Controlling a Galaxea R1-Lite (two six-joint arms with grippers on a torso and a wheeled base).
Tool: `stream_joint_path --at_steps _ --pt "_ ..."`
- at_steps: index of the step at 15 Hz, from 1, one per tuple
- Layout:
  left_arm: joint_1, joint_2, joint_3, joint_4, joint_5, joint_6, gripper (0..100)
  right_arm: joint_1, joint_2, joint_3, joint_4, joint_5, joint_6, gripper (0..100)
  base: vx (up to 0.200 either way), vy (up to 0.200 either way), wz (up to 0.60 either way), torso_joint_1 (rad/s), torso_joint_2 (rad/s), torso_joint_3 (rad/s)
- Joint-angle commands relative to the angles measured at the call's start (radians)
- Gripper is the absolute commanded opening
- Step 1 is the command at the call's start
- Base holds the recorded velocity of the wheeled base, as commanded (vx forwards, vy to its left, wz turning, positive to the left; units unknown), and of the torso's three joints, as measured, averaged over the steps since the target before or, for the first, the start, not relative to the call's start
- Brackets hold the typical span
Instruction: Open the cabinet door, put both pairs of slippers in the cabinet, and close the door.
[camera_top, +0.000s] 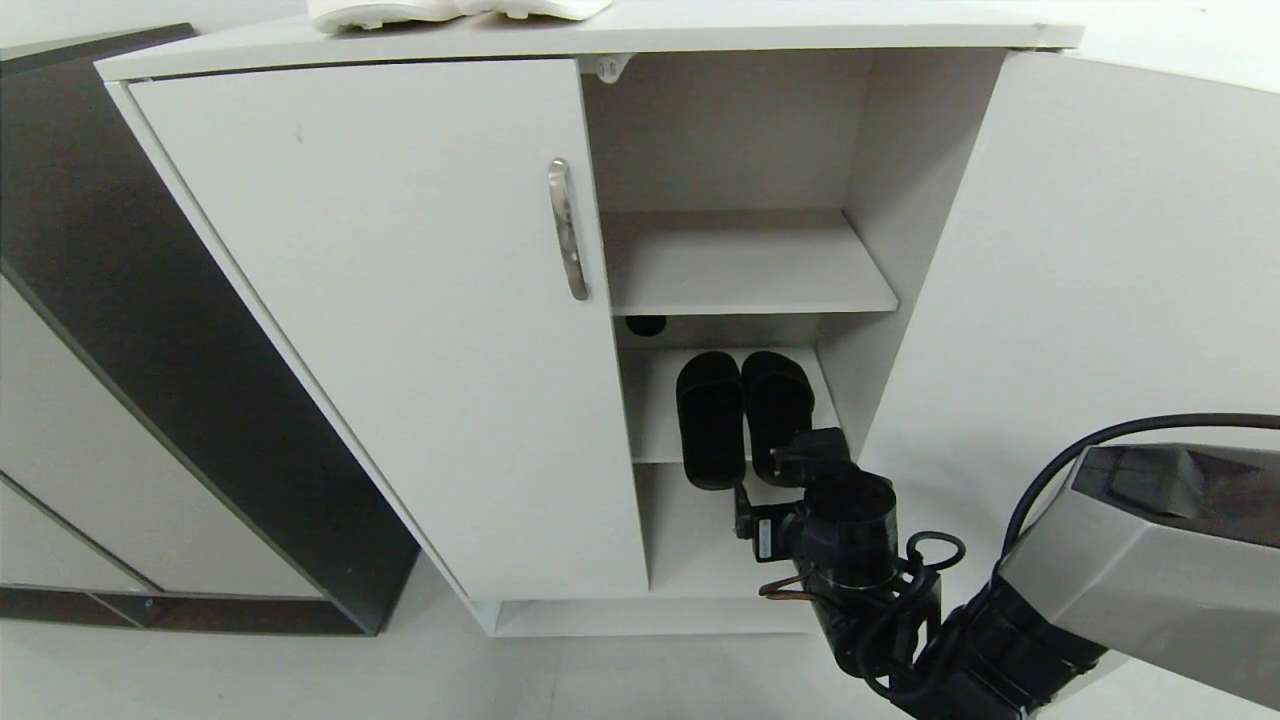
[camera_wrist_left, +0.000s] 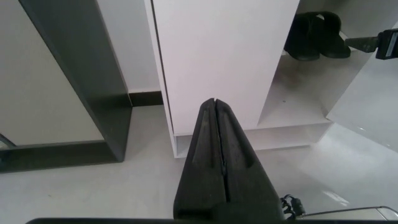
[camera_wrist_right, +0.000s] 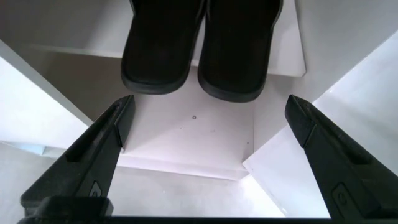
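Cabinet (camera_top: 700, 40): right door (camera_top: 1100, 300) stands open. Black slippers (camera_top: 745, 415) sit on the lower shelf, heels overhanging its front edge. Right gripper (camera_wrist_right: 208, 111) is spread wide and empty, just before the heels. Left gripper (camera_wrist_left: 214, 112) is pressed closed and empty. Risk: a nudge to the overhanging heels could tip the pair off, or the closing door could catch them.

Right gripper (camera_wrist_right: 208, 112) is black — arm shell (camera_top: 1150, 560) grey.

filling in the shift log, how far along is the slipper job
Done: the right door stands open and the black slippers sit on the lower shelf. In hand: nothing; the right pincer is open before them. Left: a seeming white pair on the cabinet top, then closing the door.
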Motion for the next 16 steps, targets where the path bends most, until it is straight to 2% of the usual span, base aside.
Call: stream_joint_path --at_steps 1,4,14,16 --pt "0.0 0.001 0.0 0.0 0.0 0.0 0 0.001 0.004 0.002 0.0 0.0 0.0 100 0.0 0.0 0.0 0.0 0.0 0.0" --pt "0.0 0.001 0.0 0.0 0.0 0.0 0 0.002 0.004 0.007 -0.014 0.004 0.0 100 0.0 0.0 0.0 0.001 0.0 0.037" --pt "0.0 0.001 0.0 0.0 0.0 0.002 0 0.007 0.004 0.027 -0.016 0.006 -0.005 100 0.0 0.0 0.0 0.001 0.0 0.195" --pt "0.0 0.0 0.0 0.0 0.0 0.0 0 0.008 -0.022 0.064 -0.019 0.024 -0.002 100 0.0 0.0 0.0 -0.002 0.0 0.107"
